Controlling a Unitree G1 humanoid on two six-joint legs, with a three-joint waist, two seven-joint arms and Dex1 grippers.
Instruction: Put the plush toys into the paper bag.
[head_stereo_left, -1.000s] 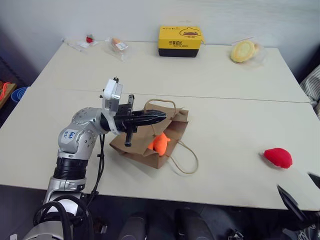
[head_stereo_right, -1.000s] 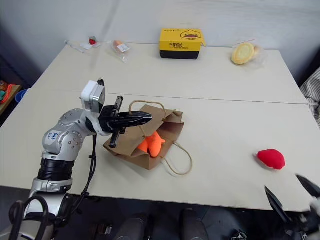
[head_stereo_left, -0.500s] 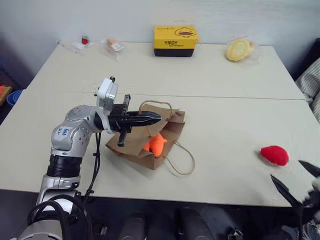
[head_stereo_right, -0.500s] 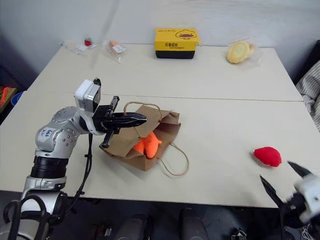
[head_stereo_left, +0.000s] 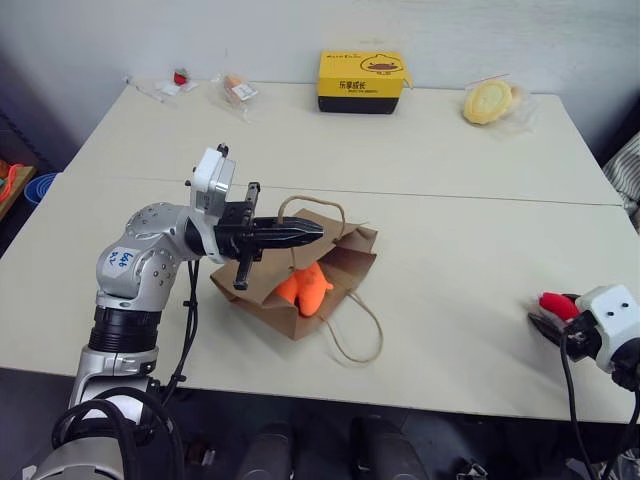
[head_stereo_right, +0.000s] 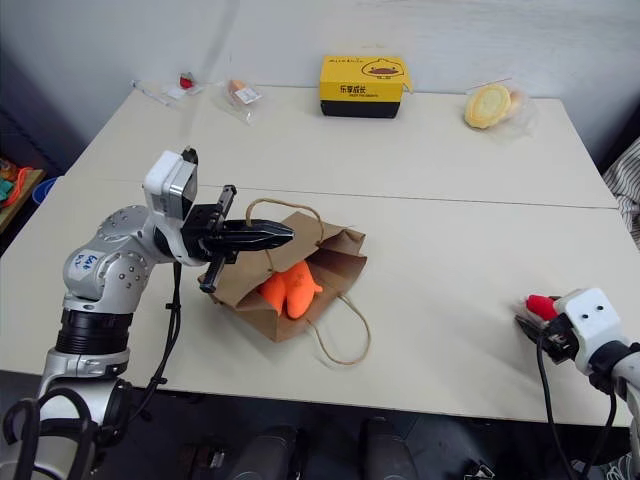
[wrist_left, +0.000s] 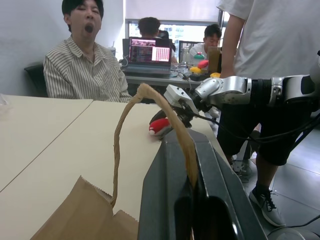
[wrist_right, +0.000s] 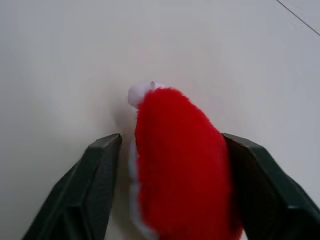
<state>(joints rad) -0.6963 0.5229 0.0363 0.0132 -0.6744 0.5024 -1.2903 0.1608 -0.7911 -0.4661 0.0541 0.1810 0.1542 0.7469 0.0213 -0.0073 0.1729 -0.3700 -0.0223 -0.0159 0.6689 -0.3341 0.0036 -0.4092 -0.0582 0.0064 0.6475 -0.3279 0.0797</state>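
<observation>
Toy, red (wrist_right: 182, 165), lay lengthwise between the right tool's (wrist_right: 170, 187) half-open fingers, bag (head_stereo_left: 300, 280) far left, its handle (wrist_left: 150, 125) pinched in the left tool (head_stereo_left: 300, 232).

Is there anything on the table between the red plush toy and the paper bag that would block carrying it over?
Nothing visible does. The red plush toy sits between the right pincer's fingers near the table's right edge, and the stretch of tabletop from there to the paper bag is bare. The left pincer holds the bag's handle up.
</observation>
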